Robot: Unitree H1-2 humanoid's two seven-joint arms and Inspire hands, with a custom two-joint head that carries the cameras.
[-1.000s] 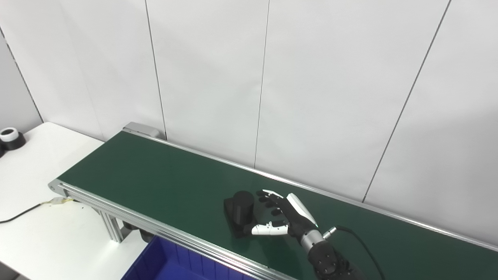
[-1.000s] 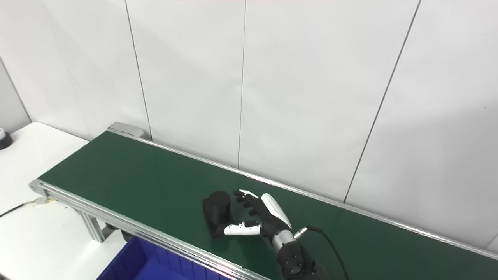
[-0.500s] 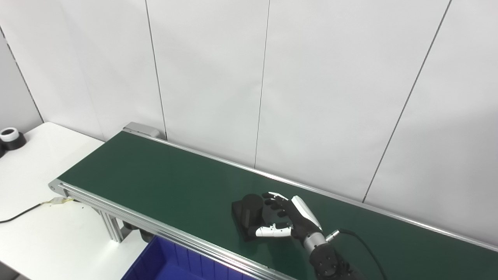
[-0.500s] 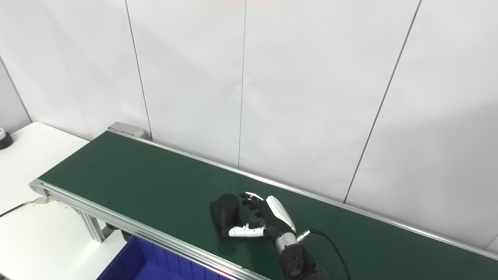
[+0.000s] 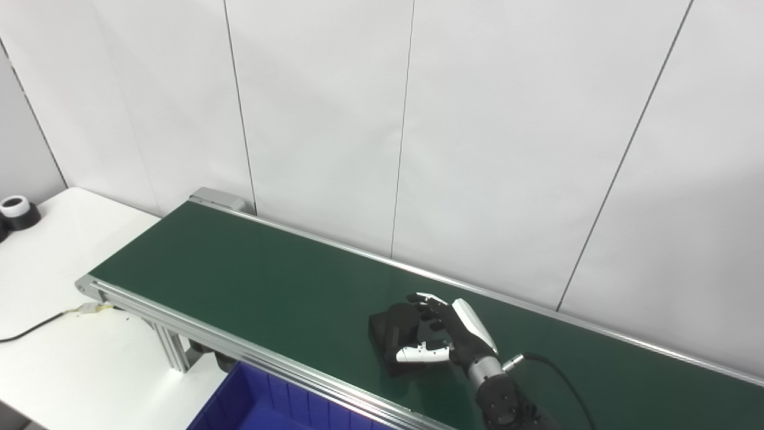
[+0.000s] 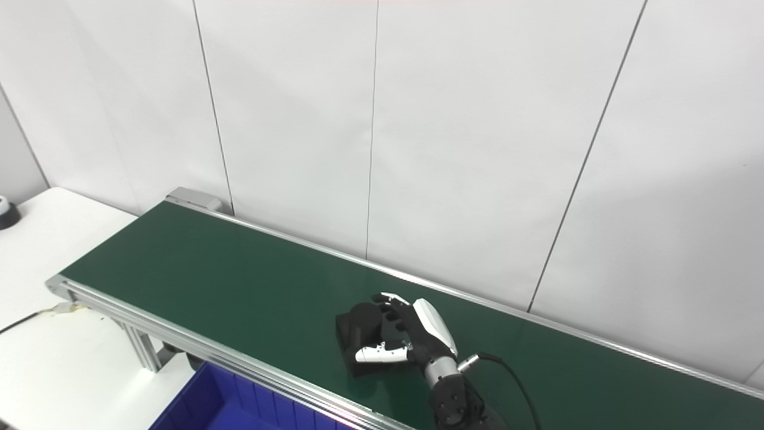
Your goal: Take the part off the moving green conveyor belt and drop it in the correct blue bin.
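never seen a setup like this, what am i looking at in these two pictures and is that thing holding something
Both pictures come from two cameras side by side on a humanoid robot's head, so they show one scene from slightly different spots. The long strip is a green conveyor belt with metal rails, standing on a white table. On the belt sits a black part: a cylinder on a flat square base. The robot hand, black and white, belongs to the right arm, which enters at the bottom edge. Its fingers and thumb are still open beside the cylinder, and the part's base looks to be on the belt, not yet lifted. A blue bin waits below the belt's near rail. The left robot hand is not in view.
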